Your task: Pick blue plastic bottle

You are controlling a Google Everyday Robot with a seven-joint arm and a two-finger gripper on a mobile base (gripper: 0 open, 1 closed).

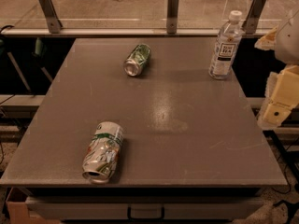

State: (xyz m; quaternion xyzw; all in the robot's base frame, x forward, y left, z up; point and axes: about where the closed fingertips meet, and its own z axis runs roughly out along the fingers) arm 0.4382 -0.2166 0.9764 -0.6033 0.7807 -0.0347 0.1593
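Observation:
The blue plastic bottle [225,45] stands upright near the far right corner of the grey table [187,125]. It is clear, with a white screw cap and a white label with dark text. My gripper [279,101] shows as pale yellow and white parts at the right edge of the view, beyond the table's right side. It is to the right of the bottle, nearer to me than it, and apart from it. It holds nothing that I can see.
A green-and-white soda can [137,59] lies on its side at the far middle of the table. Another can [103,151] lies on its side at the front left. A glass railing with metal posts [173,10] runs behind the table.

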